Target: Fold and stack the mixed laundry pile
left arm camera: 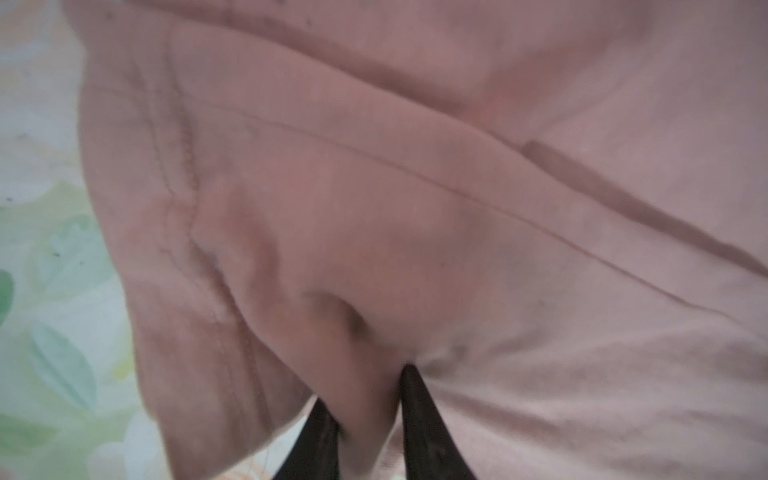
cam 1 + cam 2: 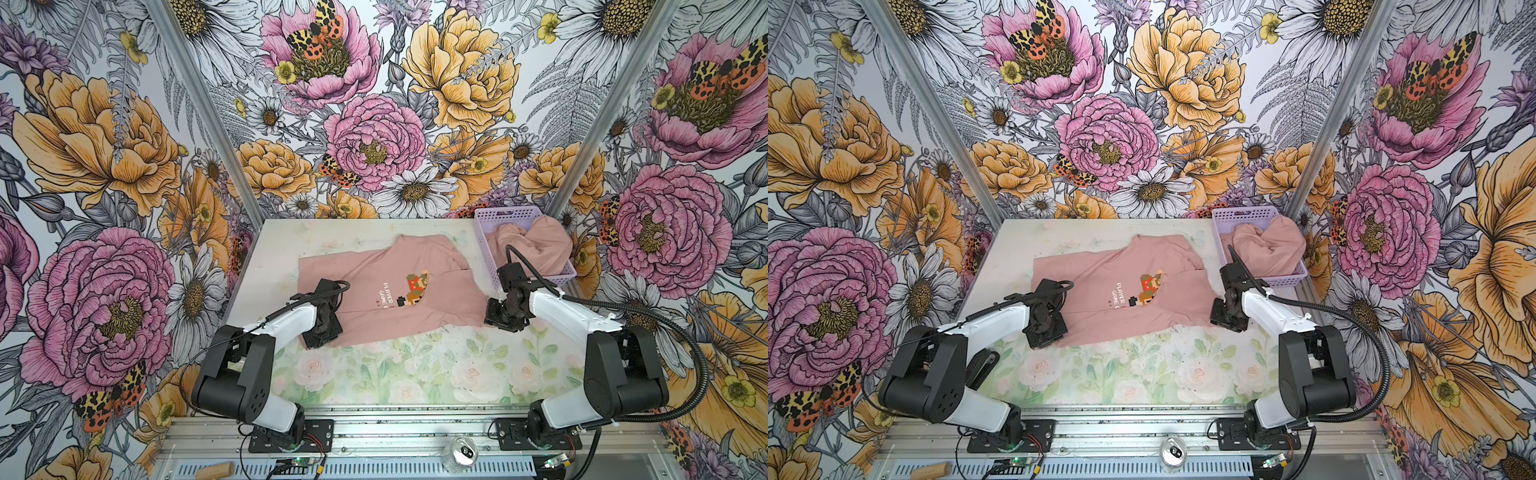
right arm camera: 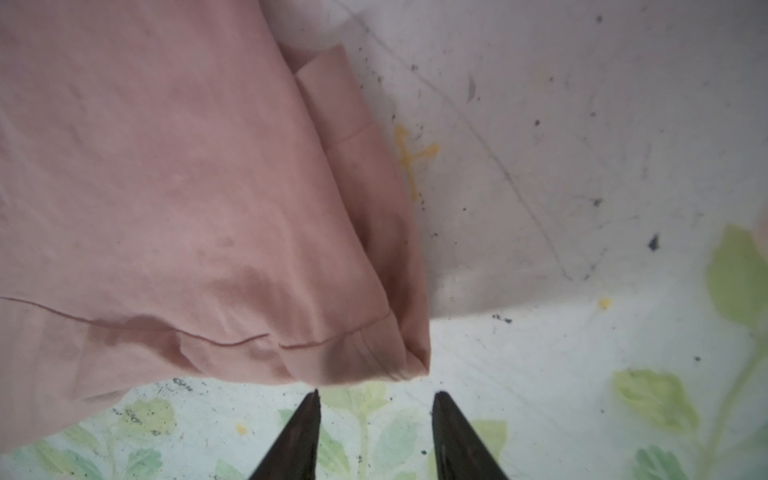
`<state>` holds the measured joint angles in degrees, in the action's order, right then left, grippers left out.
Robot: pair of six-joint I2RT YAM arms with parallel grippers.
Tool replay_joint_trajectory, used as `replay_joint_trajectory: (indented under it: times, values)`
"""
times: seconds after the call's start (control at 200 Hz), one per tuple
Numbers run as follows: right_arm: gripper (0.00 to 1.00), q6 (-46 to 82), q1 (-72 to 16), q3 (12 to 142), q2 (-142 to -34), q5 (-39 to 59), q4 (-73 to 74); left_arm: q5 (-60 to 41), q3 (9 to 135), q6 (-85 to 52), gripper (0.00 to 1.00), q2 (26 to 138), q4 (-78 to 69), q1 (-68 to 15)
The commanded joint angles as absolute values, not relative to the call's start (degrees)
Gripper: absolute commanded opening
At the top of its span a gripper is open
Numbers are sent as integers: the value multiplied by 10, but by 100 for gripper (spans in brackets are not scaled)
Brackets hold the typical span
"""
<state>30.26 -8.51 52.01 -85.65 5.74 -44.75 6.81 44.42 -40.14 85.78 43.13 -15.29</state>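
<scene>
Flowered wallpaper walls in a pale table [image 2: 415,374] printed with faint roses, and the shirt [image 2: 365,266] lies spread across its far half, long axis running roughly nine o'clock to three o'clock in both top views, the pixel figure and white lettering facing up near its middle. The rest of the pile, a bunched pink garment [image 2: 536,245], sits in the lavender basket [image 2: 490,216] at the far right corner, about one o'clock from the shirt. What the coming fold turns on is the near hem: each arm stands at one end of it. The left pincer [image 1: 370,411] is at the shirt's seven o'clock corner, and the left wrist view shows its jaws closed most of the way onto a pinched ridge of pink cloth that bulges up between the tips. The right pincer [image 3: 376,419] is at the five o'clock corner; in the right wrist view its jaws stand partly open with nothing between them, the hem corner lying just ahead of the tips and apart from them, slightly toward the right tip. Both forearms reach inward from the near rail, wrists bent steeply down over the hem. I judge the right arm needs a short advance before closing.
</scene>
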Motion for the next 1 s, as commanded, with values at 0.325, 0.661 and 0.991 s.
replay_joint_trajectory:
  times: [0.325,0.661,0.991]
  values:
    - [6,289,-78,504,-884,39,-409,88,413,-372,14,866,445,-104]
    - [0,323,-72,434,-805,83,-448,112,410,-365,11,843,479,-83]
    - [25,317,-52,507,-750,74,-526,147,431,-374,65,820,496,-77]
